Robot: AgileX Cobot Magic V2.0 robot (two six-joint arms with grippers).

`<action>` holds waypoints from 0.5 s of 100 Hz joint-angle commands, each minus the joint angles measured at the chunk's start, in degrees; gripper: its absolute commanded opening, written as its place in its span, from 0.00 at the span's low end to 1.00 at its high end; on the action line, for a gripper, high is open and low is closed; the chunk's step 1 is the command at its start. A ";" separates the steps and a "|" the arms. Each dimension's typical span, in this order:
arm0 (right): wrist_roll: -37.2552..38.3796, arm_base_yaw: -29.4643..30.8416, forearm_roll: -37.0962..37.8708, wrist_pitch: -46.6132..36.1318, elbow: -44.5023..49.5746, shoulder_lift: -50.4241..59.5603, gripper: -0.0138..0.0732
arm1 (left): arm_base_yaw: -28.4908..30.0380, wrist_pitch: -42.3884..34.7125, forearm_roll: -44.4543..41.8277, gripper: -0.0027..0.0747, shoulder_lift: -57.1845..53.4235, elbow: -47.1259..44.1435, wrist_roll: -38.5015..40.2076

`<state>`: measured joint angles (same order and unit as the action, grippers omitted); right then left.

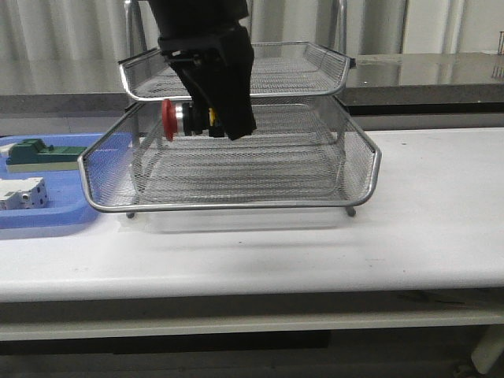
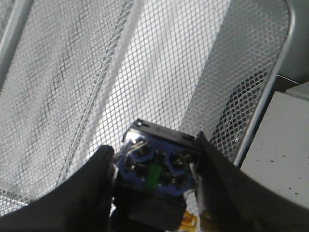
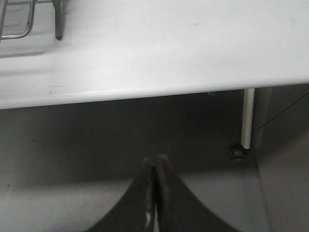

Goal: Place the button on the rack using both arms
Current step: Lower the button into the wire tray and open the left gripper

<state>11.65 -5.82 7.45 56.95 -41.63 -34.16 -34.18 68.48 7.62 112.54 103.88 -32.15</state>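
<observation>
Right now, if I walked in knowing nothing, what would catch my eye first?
Probably the red-headed button, gripped by the black left gripper and held in the air over the silver wire rack's lower tray, in the middle of the white table. To its left, a blue tray holds a green block and a white component.

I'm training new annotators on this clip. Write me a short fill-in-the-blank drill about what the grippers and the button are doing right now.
1. The button is gripped by the ____ gripper.
2. The button's head is coloured ____.
3. The button hangs over the wire rack, not the ____ tray beside it.
4. The right gripper is shut and holds ____.

Missing words: left; red; blue; nothing
</observation>
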 commanded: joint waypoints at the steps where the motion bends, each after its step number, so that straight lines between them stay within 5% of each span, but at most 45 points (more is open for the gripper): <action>1: 0.01 0.11 1.16 -3.25 -1.96 -0.17 0.08 | -0.40 -3.48 1.49 0.05 -2.17 1.56 0.44; 50: 0.01 0.11 1.16 -3.25 -1.96 -0.17 0.08 | -0.40 -7.13 1.53 0.06 0.91 1.56 0.44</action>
<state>11.65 -5.82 7.45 56.95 -41.63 -34.16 -34.21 63.53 7.66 116.61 103.88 -32.15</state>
